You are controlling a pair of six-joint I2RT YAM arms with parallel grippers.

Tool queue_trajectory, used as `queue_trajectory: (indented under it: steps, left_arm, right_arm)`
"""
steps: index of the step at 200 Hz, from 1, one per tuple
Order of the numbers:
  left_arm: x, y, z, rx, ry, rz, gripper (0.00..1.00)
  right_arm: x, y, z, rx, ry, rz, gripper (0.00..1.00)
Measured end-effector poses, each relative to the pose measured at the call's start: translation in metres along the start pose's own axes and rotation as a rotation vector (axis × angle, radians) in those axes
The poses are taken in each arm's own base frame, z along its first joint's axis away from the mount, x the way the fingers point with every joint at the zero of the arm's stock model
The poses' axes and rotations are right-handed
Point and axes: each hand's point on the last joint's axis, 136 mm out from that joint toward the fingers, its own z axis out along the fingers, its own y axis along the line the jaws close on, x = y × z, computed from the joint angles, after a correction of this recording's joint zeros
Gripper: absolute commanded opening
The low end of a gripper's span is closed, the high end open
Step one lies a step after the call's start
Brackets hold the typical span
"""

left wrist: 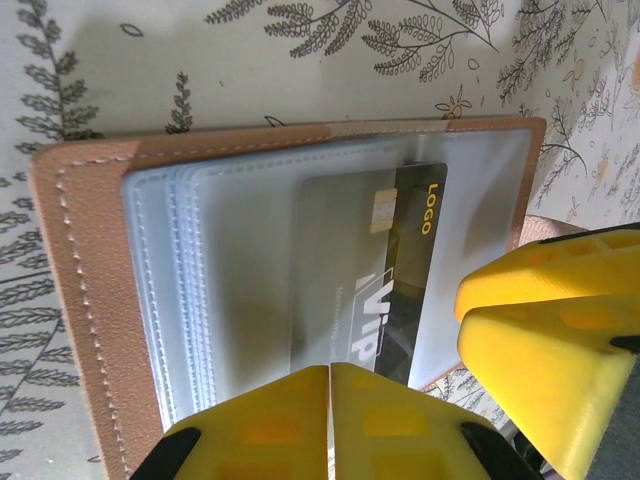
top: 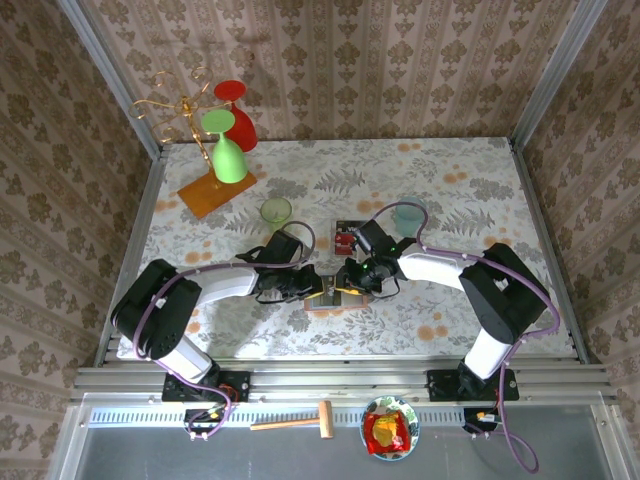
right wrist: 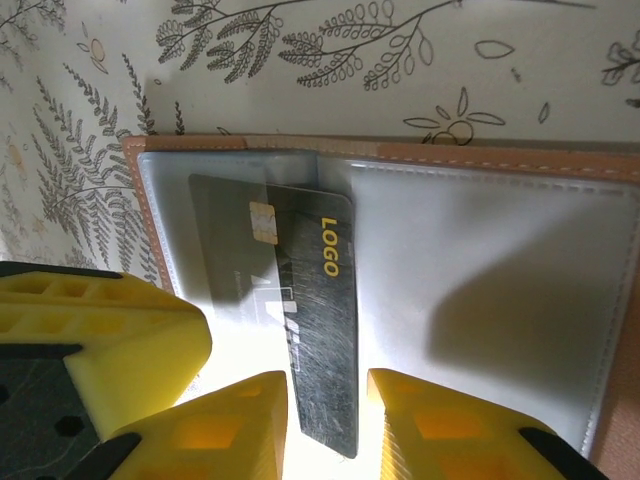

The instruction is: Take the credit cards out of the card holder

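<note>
The card holder [top: 328, 298] lies open on the table between both arms, tan with grey-blue clear pockets [left wrist: 240, 280]. One of the credit cards, black with gold "LOGO" lettering [right wrist: 325, 330], sticks partly out of a pocket [left wrist: 415, 290]. My right gripper [right wrist: 328, 430] is open, a yellow finger on each side of the card's bare strip with small gaps. My left gripper [left wrist: 330, 400] is shut, its tips over the holder's near pocket edge; I cannot tell whether a sleeve is pinched. In the top view the two grippers, left [top: 316, 286] and right [top: 352, 282], meet over the holder.
A small clear box with a red card [top: 346, 238] sits just behind the holder. Further back stand a green cup [top: 276, 210] and a teal cup [top: 408, 215]. A gold rack on an orange base [top: 215, 190] holds green and red glasses at the back left.
</note>
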Motion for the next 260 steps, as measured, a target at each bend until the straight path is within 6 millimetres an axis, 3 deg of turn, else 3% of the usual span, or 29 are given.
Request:
queue_trajectory:
  steps: [260]
  left_arm:
    - [0.004, 0.011, 0.001, -0.035, 0.003, -0.011, 0.09]
  right_arm:
    - [0.003, -0.004, 0.014, -0.09, 0.02, 0.044, 0.21]
